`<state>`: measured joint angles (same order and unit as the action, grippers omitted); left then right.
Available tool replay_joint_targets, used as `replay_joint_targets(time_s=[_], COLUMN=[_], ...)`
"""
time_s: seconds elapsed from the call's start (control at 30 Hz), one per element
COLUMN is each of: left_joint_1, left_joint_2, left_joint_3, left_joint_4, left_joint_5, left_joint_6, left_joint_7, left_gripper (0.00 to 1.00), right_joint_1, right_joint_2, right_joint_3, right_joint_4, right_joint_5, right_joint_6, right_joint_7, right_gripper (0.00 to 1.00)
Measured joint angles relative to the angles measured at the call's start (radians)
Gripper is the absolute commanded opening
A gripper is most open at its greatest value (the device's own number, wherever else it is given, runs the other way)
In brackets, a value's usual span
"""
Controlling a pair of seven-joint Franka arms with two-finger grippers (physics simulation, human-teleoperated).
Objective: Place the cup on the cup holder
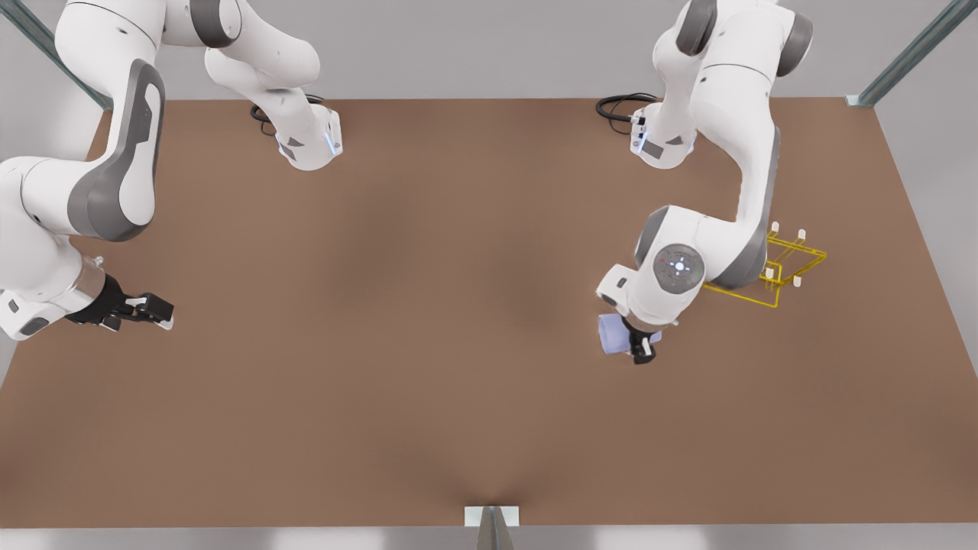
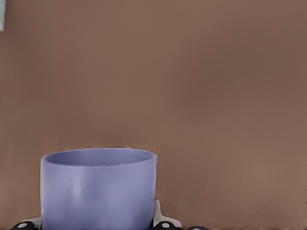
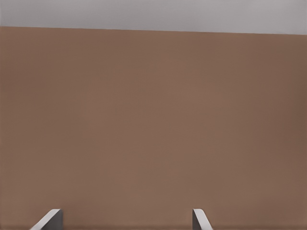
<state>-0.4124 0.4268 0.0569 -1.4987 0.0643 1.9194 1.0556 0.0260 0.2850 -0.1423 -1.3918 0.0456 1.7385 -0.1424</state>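
Two Franka arms reach over a brown table (image 1: pixel 428 321). On the front view's right, the left gripper (image 1: pixel 640 345) holds the cup (image 1: pixel 613 334), a lavender-blue tumbler, with its fingers closed on the cup's sides. In the left wrist view the cup (image 2: pixel 98 189) sits between the fingertips (image 2: pixel 164 221), its open rim facing the top of the view, a little of its inside showing. In the front view the cup lies tilted on its side in the grip, just below the arm's wrist, near the table's right half and closer to the near edge than the rack.

The cup holder (image 1: pixel 779 271), a thin yellow wire rack with white-tipped pegs, stands on the table farther right and farther back, partly behind the left arm's forearm, apart from the cup.

On the front view's left, the right gripper (image 1: pixel 153 309) waits near the table's left edge, its jaws apart; the right wrist view shows both fingertips (image 3: pixel 48 220) spread wide over bare table.
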Motion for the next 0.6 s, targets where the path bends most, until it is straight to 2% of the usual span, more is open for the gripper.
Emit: replay_joint_targets(time_s=[0.1, 0.23, 0.4, 0.5, 0.6], left_joint_1=[-0.001, -0.003, -0.097, -0.174, -0.189], left_joint_2=[-0.025, -0.024, 0.047, 0.102, 0.110], left_joint_3=[0.031, 0.035, 0.030, 0.030, 0.033], left_joint_4=[0.072, 0.117, 0.108, 0.071, -0.019], left_joint_5=[0.146, 0.447, 0.815, 0.923, 1.014], left_joint_6=[-0.100, -0.254, -0.520, -0.691, -0.810], left_joint_7=[-0.010, -0.040, -0.098, -0.126, -0.150], left_gripper=[0.64, 0.64, 0.65, 0.66, 0.66], right_joint_1=[0.000, 0.000, 0.000, 0.000, 0.000], right_joint_2=[0.000, 0.001, 0.001, 0.002, 0.001], right_joint_3=[0.000, 0.000, 0.000, 0.000, 0.000], right_joint_4=[0.000, 0.000, 0.000, 0.000, 0.000], right_joint_5=[0.000, 0.000, 0.000, 0.000, 0.000], right_joint_6=[0.000, 0.000, 0.000, 0.000, 0.000], right_joint_7=[0.000, 0.000, 0.000, 0.001, 0.001], right_gripper=[1.00, 1.00, 1.00, 1.00, 1.00])
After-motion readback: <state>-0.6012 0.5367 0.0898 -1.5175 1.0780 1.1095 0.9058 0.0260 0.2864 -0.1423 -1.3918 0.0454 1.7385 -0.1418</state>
